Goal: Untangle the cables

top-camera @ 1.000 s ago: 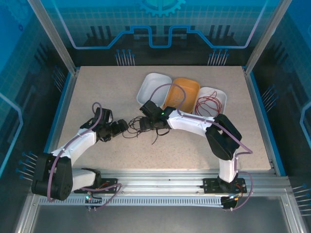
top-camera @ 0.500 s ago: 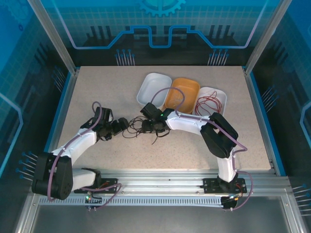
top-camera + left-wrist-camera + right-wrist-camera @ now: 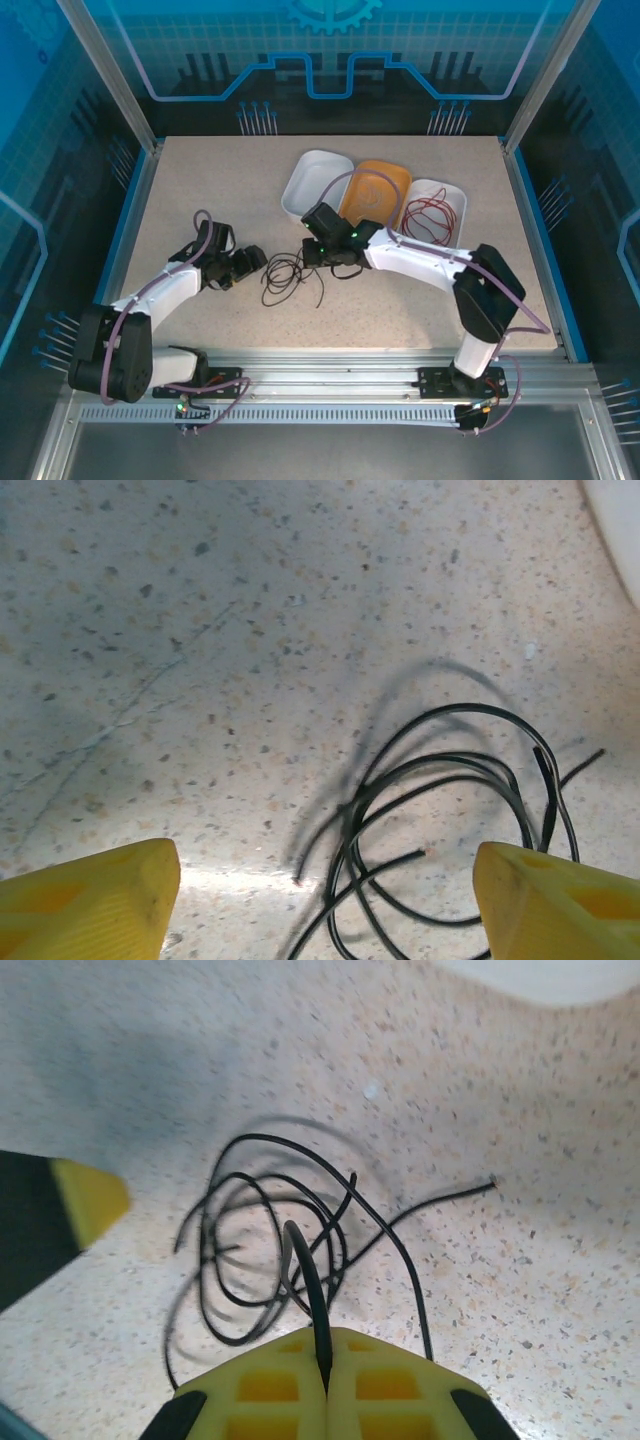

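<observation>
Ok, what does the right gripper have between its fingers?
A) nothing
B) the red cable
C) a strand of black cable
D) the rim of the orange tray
C: in the right wrist view the right gripper has its yellow fingers pressed together on a strand of the black cable, while the red cable lies in a white tray.

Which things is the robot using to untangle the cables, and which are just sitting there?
Job: black cable, pinched in the right gripper; open left gripper.
Just sitting: left white tray; orange tray; right white tray, holding the red cable.
</observation>
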You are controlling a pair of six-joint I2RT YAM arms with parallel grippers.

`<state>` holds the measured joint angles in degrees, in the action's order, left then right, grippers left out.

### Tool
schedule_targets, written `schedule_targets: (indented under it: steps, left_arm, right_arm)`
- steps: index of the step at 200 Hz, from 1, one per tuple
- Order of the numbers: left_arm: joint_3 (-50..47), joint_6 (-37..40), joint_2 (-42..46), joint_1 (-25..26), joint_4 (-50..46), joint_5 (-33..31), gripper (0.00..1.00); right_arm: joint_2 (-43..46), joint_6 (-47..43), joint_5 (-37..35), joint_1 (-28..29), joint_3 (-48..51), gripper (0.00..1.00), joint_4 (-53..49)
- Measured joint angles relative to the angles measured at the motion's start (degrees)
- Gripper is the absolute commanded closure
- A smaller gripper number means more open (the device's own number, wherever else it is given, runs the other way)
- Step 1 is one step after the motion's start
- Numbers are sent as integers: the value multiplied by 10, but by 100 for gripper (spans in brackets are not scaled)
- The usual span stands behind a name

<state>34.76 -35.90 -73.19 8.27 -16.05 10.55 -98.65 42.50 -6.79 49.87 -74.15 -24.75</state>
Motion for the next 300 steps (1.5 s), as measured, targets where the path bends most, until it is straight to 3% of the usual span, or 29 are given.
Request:
schedule_targets:
  steps: [79,141,186,204,217,269,300]
  left_arm:
    - [5,0,-21,42,40,26,36]
    - [7,-2,-66,46,60,19,44]
    - [22,21,-67,47,75,8,21]
    - [22,54,-53,47,97,22,9]
    - [17,70,-34,47,125,42,5]
    - [-10,94,6,68,220,115,6]
    - [-21,89,-10,82,247,119,15]
  right_arm:
    - [11,-90,2,3,-99,100,-24]
    - [46,-118,27,4,-113,100,-22]
    - [70,-143,32,4,-152,100,-23]
    - [78,-151,33,4,-163,100,-23]
    - [79,-156,34,4,-170,100,-23]
    - [78,-162,50,3,-177,100,-23]
    - [77,-162,66,3,-185,100,-21]
